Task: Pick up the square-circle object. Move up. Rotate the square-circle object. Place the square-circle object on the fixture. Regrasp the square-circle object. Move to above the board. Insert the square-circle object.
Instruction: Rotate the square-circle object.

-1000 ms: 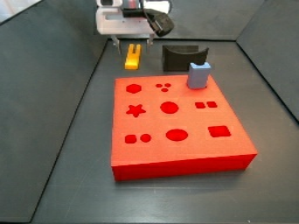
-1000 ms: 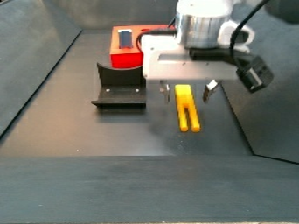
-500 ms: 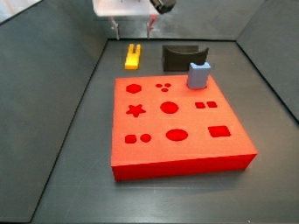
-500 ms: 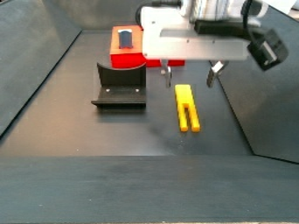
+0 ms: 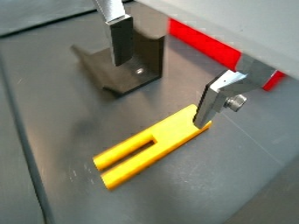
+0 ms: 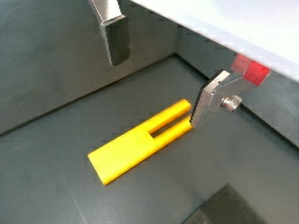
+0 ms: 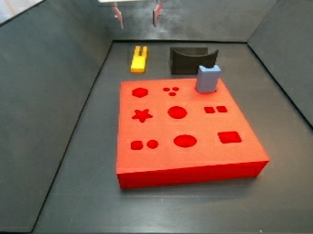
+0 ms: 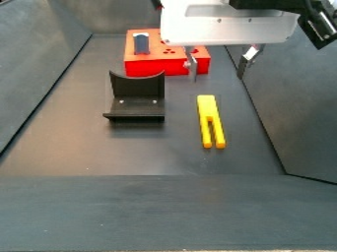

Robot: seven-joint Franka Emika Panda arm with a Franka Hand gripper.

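Wrist views, gripper (image 5: 167, 66): raised above the dark floor (image 5: 47, 114), silver plate fingers (image 5: 218, 101) spread wide, nothing between them.
Wrist views, slim yellow slotted bar (square-circle object) (image 5: 152, 147): flat on the floor beneath the spread fingers, untouched; likewise in (image 6: 138, 143).
Wrist view, black notched block (fixture) (image 5: 121, 66): standing near the bar; red edge of the board (image 5: 208, 44) behind.
Side view, gripper (image 7: 137, 12): at the frame's upper edge, only fingertips visible, high over the bar (image 7: 139, 59).
Side view, large flat red slab with shape cutouts (board) (image 7: 185, 126): mid-floor; pale blue-grey block (image 7: 210, 78) upright on its far edge, just before the fixture (image 7: 189, 59).
Side view, gripper (image 8: 219, 61): hanging open above the bar (image 8: 211, 120); fixture (image 8: 136, 96) beside; dark walls around the floor.
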